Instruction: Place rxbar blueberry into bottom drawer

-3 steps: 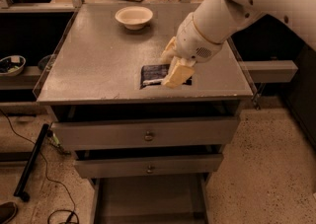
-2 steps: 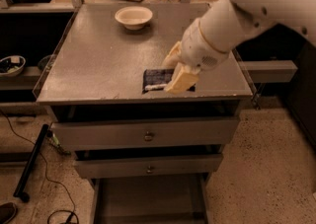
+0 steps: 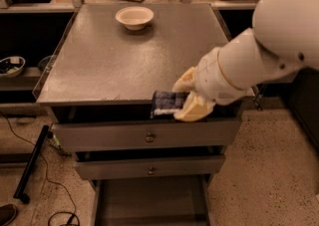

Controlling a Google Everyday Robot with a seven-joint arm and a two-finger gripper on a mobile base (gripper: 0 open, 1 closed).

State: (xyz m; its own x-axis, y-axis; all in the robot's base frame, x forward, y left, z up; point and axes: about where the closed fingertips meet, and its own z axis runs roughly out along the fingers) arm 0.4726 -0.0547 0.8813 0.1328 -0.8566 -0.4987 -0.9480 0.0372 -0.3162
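The rxbar blueberry (image 3: 167,104), a dark flat bar with a pale patch, is held by my gripper (image 3: 185,98) at the front edge of the grey cabinet top (image 3: 124,56), sticking out over the top drawer. The cream fingers (image 3: 193,110) are shut on its right end. The white arm comes in from the upper right. The bottom drawer (image 3: 149,202) is pulled out below, a wide grey tray, farther forward than the bar.
A white bowl (image 3: 134,17) stands at the back of the cabinet top. Two upper drawers with round knobs (image 3: 149,137) are slightly open. A black pole (image 3: 31,163) and cables lie on the floor at left. Shelves stand on both sides.
My gripper has carried the bar forward off the cabinet top to its front edge, toward the camera. The arm has swung lower and nearer.
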